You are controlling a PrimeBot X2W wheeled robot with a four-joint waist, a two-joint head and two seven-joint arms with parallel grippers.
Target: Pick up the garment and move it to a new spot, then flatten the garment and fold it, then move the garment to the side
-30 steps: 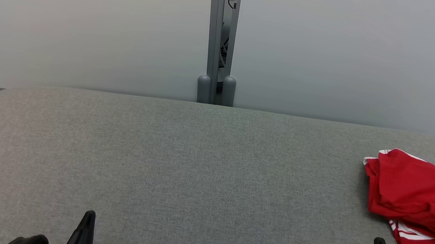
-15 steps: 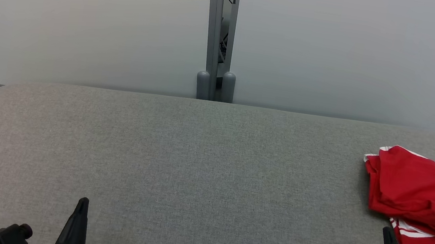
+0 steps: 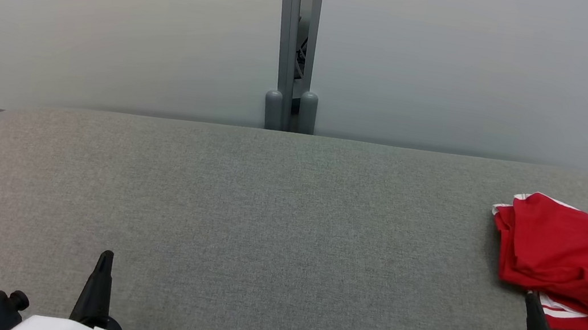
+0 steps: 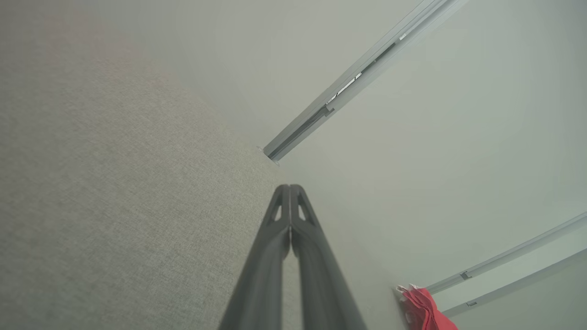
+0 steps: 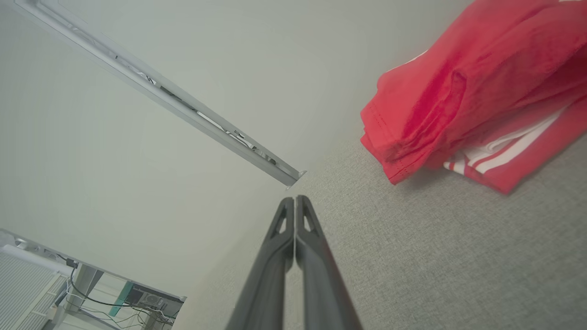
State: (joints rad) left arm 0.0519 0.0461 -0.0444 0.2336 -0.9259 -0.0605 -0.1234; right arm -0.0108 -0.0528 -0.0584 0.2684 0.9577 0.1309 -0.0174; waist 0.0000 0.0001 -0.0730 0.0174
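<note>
Desk (image 3: 262, 229): wide, grey fabric-covered top.
Garment (image 3: 568, 261): red basketball T-shirt in a loose folded heap at the desk's right end, with striped trim showing underneath.
Handling (judged): light, limp, little slip on the fabric; likely to sag and unfold when lifted. Best hold is the doubled hem facing desk centre.
Right gripper (image 3: 530, 297): clenched, empty, at the desk's front right, just short of the garment.
Left gripper (image 3: 106, 256): clenched, empty, at the desk's front left.

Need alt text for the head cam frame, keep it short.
A loosely folded red garment with white-striped trim lies at the far right of the grey table, cut off by the frame edge. Both grippers point up from the bottom, shut and empty: the left gripper at lower left, the right gripper beside the garment's near edge. Pale wall panels stand behind.
</note>
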